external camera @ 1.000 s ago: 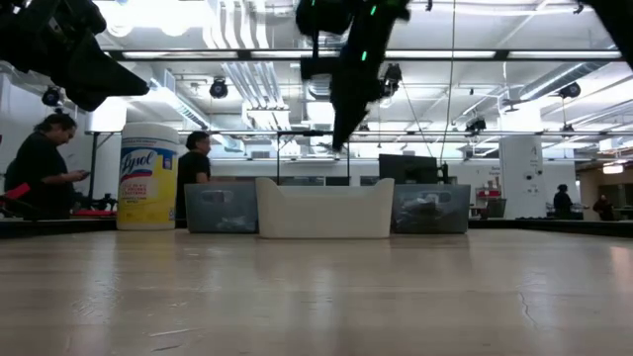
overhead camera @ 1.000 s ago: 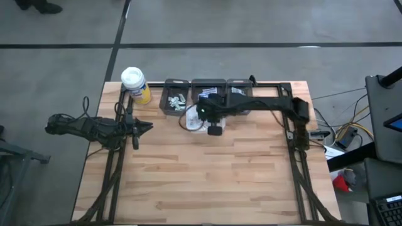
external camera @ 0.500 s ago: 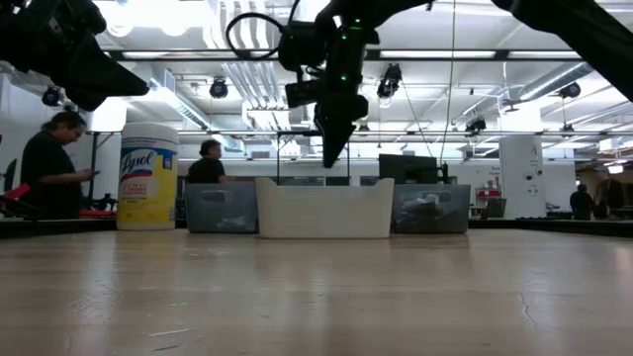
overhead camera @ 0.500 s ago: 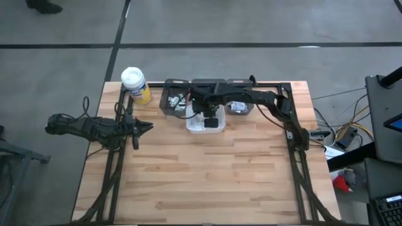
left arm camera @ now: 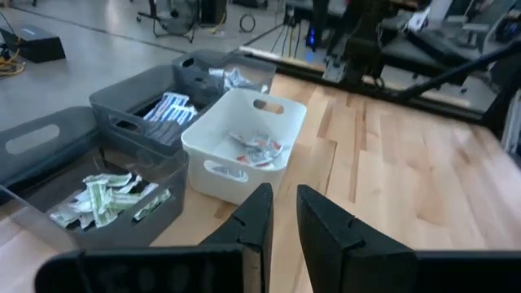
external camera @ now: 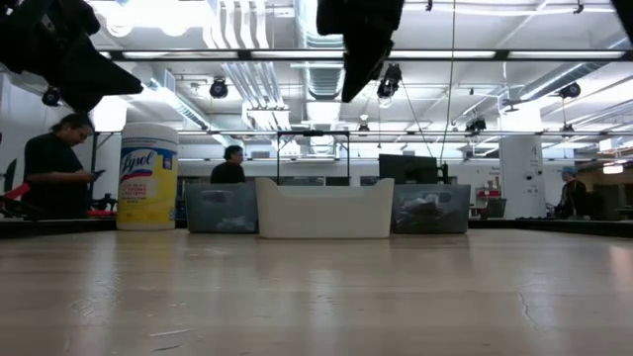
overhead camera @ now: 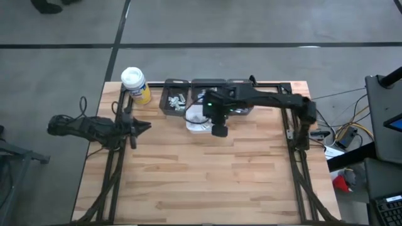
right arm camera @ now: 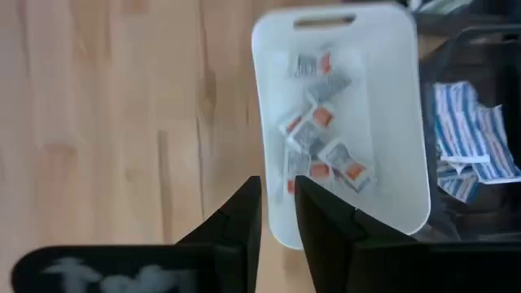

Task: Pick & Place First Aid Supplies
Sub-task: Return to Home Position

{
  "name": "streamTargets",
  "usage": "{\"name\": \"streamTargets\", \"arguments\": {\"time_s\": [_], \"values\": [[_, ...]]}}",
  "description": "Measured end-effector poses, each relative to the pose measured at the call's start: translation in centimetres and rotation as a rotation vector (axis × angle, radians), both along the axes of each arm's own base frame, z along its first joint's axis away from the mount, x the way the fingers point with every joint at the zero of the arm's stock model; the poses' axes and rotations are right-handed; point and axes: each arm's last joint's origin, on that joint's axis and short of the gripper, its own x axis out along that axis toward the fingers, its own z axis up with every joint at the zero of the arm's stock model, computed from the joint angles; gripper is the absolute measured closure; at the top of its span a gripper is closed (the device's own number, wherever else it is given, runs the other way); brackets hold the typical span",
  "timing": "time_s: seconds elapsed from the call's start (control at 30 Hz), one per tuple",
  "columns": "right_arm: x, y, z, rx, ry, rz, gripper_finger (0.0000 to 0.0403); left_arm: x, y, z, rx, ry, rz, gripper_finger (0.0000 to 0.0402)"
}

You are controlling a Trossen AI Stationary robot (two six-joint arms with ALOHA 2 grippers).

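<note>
You already have a handful of red-printed packets lying in the white bin; the grey bins behind it hold more. Your right gripper hangs above the white bin, fingers slightly apart, holding nothing. Your left gripper waits slightly parted at the table's left edge.

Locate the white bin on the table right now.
In the high view, the white bin sits near the table's far edge, touching the front of the row of grey bins, partly under the right tool. The yellow bottle stands further left.
</note>
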Motion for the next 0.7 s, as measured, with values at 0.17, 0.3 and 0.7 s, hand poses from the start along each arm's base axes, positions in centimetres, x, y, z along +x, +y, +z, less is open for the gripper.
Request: {"name": "streamTargets", "arguments": {"time_s": [0.17,0.3,0.7], "values": [[-2.8,2.2,-0.8,0.023,-0.193,-0.058,0.0338,-0.8,0.2,0.2,-0.004,-0.071,-0.001,0.0346],[-6.0,3.6,-2.1,0.079,-0.317,-0.121,0.0338,-0.9,0.2,-0.5,-0.006,-0.132,-0.003,0.0346],[-15.6,4.4,-6.5,0.203,-0.63,-0.314,0.0317,-0.1,0.0,-2.6,-0.017,-0.196,-0.007,0.0346]]}}
